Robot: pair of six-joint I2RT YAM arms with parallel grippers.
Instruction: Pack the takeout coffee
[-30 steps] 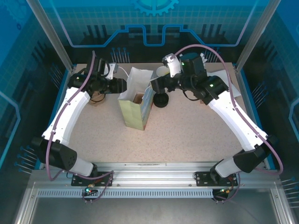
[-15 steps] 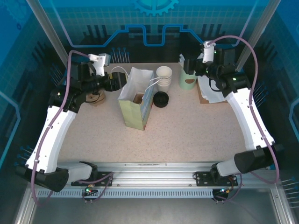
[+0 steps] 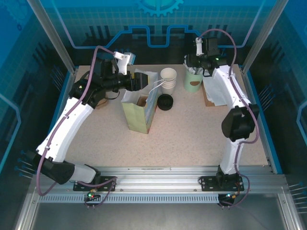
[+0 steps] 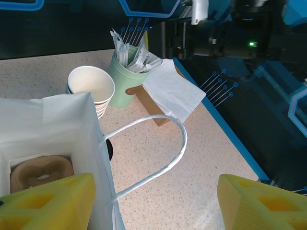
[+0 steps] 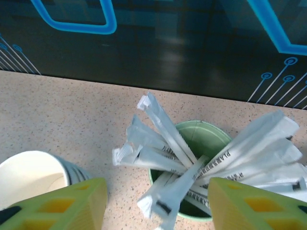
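Note:
The takeout coffee is hidden. A white paper bag [image 3: 136, 117] stands open at the table's middle, with a brown moulded cardboard piece [image 4: 41, 172] inside it. My left gripper [image 3: 136, 81] hangs open at the bag's top right edge. In the left wrist view its jaws [image 4: 153, 206] straddle the bag's wall [image 4: 48, 124] and the twisted white handle [image 4: 177, 143] without touching either. My right gripper [image 3: 193, 66] is open at the back, just above a green cup [image 5: 211, 134] of wrapped straws [image 5: 163, 143]. Several straw tips lie between its yellow fingers [image 5: 256, 203].
A stack of lidless white cups [image 3: 168, 75] stands left of the green cup [image 3: 193, 84]. Loose black lids [image 3: 165, 101] lie right of the bag. White napkins [image 3: 216, 93] sit on a brown holder at the back right. The blue table rim [image 4: 225, 129] runs close to the right of them.
The right arm has swung from beside the bag to the back, over the straw cup. The left gripper has moved right, up to the bag's top edge.

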